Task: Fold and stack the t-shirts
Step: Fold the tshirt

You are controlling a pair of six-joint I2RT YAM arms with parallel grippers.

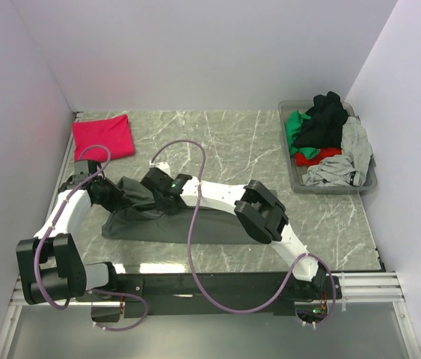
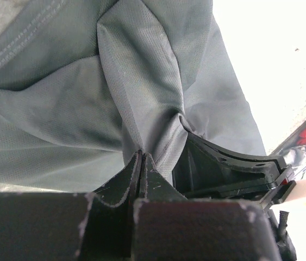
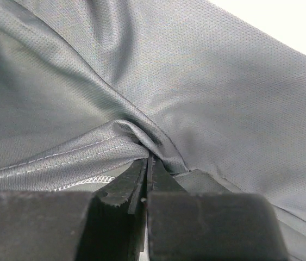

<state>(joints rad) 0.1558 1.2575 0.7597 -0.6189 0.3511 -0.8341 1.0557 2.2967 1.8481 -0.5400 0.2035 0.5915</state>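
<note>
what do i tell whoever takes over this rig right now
Grippers: the left gripper is shut on the charcoal-grey t-shirt; the right gripper is shut on the same shirt, close beside it.
Where: that shirt lies spread in a long strip on the table, near left, not yet folded.
Done: the magenta-red t-shirt lies folded at the far left corner.
Left: fold the grey one and stack it, then work through the pile of shirts in the clear tub at far right.
</note>
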